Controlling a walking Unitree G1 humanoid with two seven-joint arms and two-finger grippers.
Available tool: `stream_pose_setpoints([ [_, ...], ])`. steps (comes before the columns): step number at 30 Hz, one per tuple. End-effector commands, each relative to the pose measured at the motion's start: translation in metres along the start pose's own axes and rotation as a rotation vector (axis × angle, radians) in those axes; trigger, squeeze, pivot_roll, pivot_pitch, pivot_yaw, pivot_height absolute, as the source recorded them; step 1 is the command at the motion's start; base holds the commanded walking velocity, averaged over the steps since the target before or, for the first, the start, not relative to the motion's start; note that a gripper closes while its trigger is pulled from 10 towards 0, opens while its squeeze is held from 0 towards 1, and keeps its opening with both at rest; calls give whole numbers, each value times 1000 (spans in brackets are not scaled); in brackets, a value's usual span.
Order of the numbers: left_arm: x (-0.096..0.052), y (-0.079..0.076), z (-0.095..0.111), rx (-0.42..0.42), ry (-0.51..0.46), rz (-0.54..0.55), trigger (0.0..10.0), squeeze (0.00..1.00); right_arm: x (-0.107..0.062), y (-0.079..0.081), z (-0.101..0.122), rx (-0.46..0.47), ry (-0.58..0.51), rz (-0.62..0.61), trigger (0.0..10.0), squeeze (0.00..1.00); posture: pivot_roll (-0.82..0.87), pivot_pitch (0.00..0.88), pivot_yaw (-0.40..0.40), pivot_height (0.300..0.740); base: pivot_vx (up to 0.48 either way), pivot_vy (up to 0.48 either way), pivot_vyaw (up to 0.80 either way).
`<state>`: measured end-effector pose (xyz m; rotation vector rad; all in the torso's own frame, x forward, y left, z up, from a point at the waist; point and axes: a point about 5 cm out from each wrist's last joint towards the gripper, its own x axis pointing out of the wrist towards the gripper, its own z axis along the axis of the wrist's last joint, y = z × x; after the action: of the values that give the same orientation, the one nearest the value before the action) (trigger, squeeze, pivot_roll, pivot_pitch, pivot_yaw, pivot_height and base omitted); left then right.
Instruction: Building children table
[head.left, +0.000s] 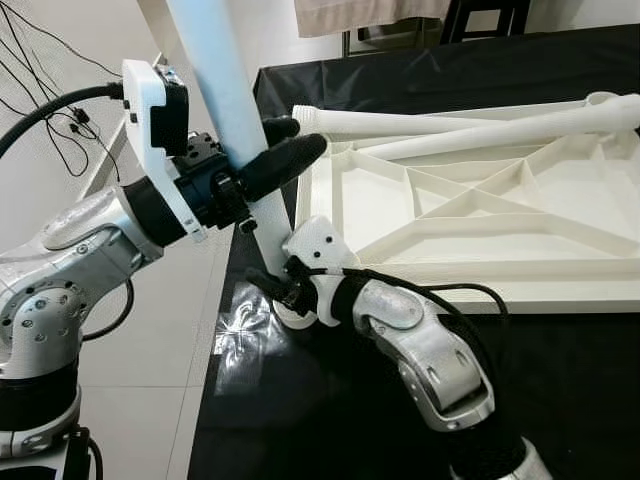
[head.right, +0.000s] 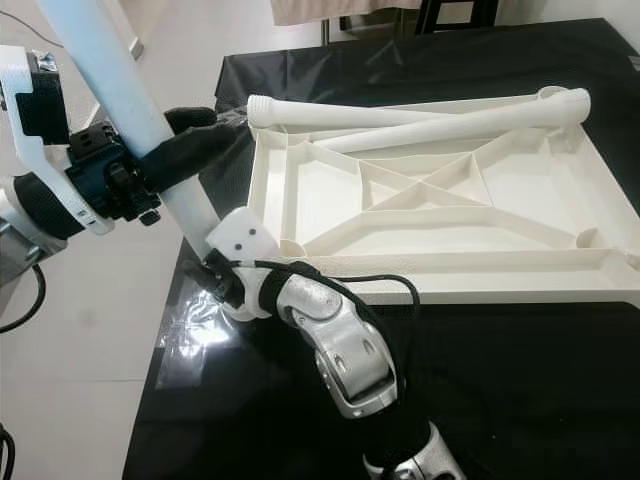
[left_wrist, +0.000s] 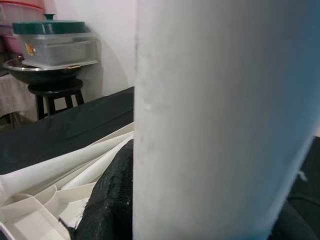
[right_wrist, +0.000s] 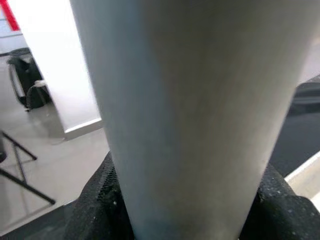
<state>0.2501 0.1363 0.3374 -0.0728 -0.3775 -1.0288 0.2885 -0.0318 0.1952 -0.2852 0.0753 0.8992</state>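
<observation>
From my head, my left pincer (head.left: 262, 160) clamps the white leg (head.left: 222, 100) midway, steadying it upright at the upturned tabletop's (head.right: 440, 215) corner on the black bench (head.right: 520, 380). My right pincer (head.right: 222, 282) grips its base. Two spare legs (head.right: 400, 120) lie across the tabletop. In both wrist views, the leg fills the frame between closed fingers (left_wrist: 107, 200).

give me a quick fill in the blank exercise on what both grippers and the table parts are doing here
1. Both the left gripper and the right gripper are shut on the same white plastic table ____.
2. The upturned white ribbed tabletop lies on a ____ cloth.
3. ____ loose white legs lie across the tabletop.

Missing words: leg; black; two
</observation>
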Motion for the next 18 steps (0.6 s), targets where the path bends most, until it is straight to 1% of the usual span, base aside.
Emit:
stream_pose_setpoints([
  [1, 4, -14, 0, -14, 4, -101, 0, 0, 0, -13, -47, 124, 189, -24, 10000, 1000, -20, 226, 89, 740, 0, 0, 0],
  [4, 4, -15, 0, -14, 4, -101, 0, 0, 0, -17, -43, 126, 160, -15, 10000, 1000, -20, 226, 89, 740, 0, 0, 0],
  [6, 5, -15, -1, -15, 6, -105, 0, 0, -1, -32, -21, 130, 29, 53, 10000, 1000, -17, 226, 92, 740, 0, 0, 0],
  [8, 5, -15, -1, -15, 6, -105, 0, 0, -1, -32, -21, 130, 29, 53, 10000, 1000, -17, 226, 92, 740, 0, 0, 0],
  [9, 5, -16, 0, -14, 5, -107, 0, 0, -2, -47, -5, 81, -41, 90, 10000, 1000, -16, 228, 97, 740, 0, 0, 0],
  [10, 5, -16, 0, -14, 5, -107, 0, 0, -2, -47, -5, 81, -41, 90, 10000, 1000, -16, 228, 97, 740, 0, 0, 0],
  [11, 6, -16, 0, -14, 5, -109, 0, 0, -5, -56, 6, 42, -85, 114, 10000, 1000, -16, 228, 97, 740, 0, 0, 0],
  [12, 6, -16, 0, -14, 5, -109, 0, 0, -5, -56, 6, 42, -85, 114, 10000, 1000, -16, 228, 97, 740, 0, 0, 0],
  [13, 7, -16, 0, -15, 3, -111, 0, 0, -8, -65, 20, -25, -147, 176, 10000, 918, -14, 229, 99, 740, 0, 0, 0],
  [14, 7, -16, 0, -15, 3, -111, 0, 0, -8, -65, 20, -25, -147, 176, 10000, 918, -14, 229, 99, 740, 0, 0, 0],
  [15, 7, -16, 0, -16, 1, -113, 0, 0, -12, -70, 31, -74, -190, 233, 10000, 918, -14, 229, 99, 740, 0, 0, 0],
  [16, 7, -17, 0, -17, 0, -115, 0, 0, -14, -70, 39, -109, -219, 298, 10000, 0, -14, 231, 100, 740, 0, 0, 0],
  [17, 7, -17, 0, -17, 0, -115, 0, 0, -14, -70, 39, -109, -219, 298, 10000, 0, -14, 231, 100, 740, 0, 0, 0],
  [18, 8, -17, 0, -18, -1, -116, 0, 0, -15, -69, 44, -146, -241, 356, 10000, 0, -14, 232, 101, 740, 0, 0, 0],
])
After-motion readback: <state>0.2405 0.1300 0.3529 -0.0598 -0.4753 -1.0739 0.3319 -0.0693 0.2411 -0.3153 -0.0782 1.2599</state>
